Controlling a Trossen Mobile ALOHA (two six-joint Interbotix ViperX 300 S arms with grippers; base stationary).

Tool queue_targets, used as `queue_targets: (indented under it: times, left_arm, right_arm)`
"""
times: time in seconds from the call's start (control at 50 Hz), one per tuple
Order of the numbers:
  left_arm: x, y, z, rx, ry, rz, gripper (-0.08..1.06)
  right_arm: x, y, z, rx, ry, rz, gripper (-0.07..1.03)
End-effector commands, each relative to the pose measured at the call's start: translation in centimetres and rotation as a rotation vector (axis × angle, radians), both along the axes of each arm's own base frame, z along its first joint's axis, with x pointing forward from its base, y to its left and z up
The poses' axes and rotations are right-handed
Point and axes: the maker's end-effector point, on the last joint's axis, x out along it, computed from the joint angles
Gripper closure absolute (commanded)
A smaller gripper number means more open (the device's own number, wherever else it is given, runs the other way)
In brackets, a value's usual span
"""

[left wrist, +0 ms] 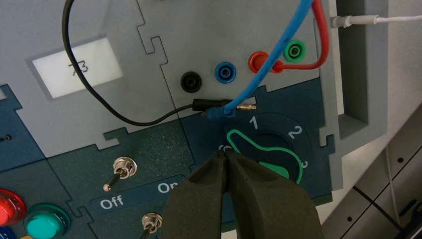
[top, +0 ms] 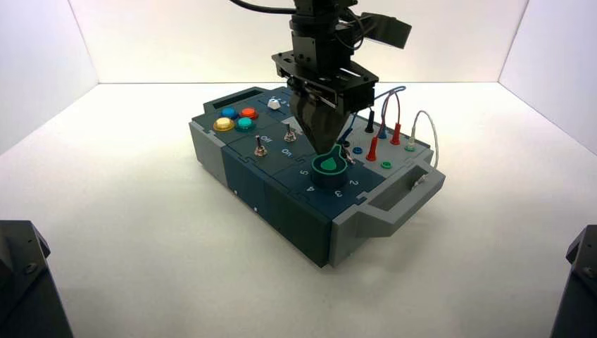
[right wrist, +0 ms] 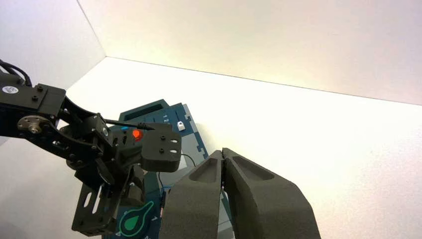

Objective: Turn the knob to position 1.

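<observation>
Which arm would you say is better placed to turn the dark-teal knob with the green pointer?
The left: the left gripper hangs right over the dark-teal knob with the green teardrop pointer, fingers shut. The right gripper hovers farther off, also shut.

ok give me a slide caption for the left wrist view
Left gripper, fingers closed, at the edge of the green-pointer knob beside numbers 1 and 2.

Dark-teal knob (top: 329, 171) with a bright green teardrop top, outlined lighter green. Yellow (top: 224, 124), blue (top: 229, 112), orange-red (top: 248, 113) and teal (top: 244, 124) push buttons. Box (top: 296, 211) in dark blue and grey panels. Red (left wrist: 318, 45), blue (left wrist: 278, 55) and black (left wrist: 89, 84) wires.
</observation>
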Motion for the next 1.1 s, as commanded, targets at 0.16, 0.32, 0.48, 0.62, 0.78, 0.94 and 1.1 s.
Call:
queue_targets:
  times: [0.16,0.32,0.48,0.62,0.78,0.94,1.1]
  left_arm:
    - [0.4,-1.1,1.4,-0.037,-0.027,-0.022,1.01]
    - [0.5,-1.2,1.4,-0.037,-0.027,-0.027,1.01]
    - [0.7,-1.4,1.5,-0.040,-0.030,-0.033,1.01]
    - [0.7,-1.6,1.3,-0.035,-0.024,-0.039,1.01]
    - [0.5,-1.9,1.2,-0.031,-0.022,-0.050,1.01]
    - [0.2,-2.0,1.1,-0.028,-0.021,-0.060,1.01]
    - [0.2,-2.0,1.0,-0.026,-0.017,-0.059,1.01]
  right_arm:
    - [0.3,0.0,1.2,0.017,-0.024,-0.009,0.99]
    - [0.3,0.0,1.2,0.017,-0.024,-0.009,0.99]
    - [0.3,0.0,1.2,0.017,-0.024,-0.008,0.99]
    - [0.3,0.0,1.2,0.017,-0.024,-0.009,0.99]
    - [0.3,0.0,1.1,0.016,-0.023,-0.009,0.99]
    - [0.4,0.0,1.1,0.015,-0.020,-0.009,0.99]
    - [0.4,0.0,1.1,0.015,-0.020,-0.009,0.99]
